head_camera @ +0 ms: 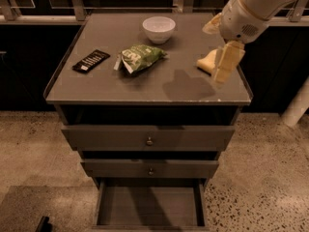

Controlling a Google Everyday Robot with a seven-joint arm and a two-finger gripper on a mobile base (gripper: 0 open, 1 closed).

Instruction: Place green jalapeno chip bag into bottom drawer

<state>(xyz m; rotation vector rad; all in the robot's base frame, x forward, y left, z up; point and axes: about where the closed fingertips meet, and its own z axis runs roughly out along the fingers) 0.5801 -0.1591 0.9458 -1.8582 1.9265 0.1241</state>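
Observation:
The green jalapeno chip bag (pixel 140 57) lies on the cabinet top (pixel 96 88), just in front of the white bowl. The bottom drawer (pixel 149 207) is pulled out at the foot of the cabinet, its flat floor bare. My gripper (pixel 225 66) hangs over the right side of the cabinet top, right of the bag and apart from it, partly covering the yellow sponge (pixel 205 62). It holds nothing that I can see.
A white bowl (pixel 159 29) stands at the back of the top. A flat black bar (pixel 91 61) lies at the left. Two wider drawers with knobs (pixel 149 140) are slightly pulled out above the bottom one. Speckled floor surrounds the cabinet.

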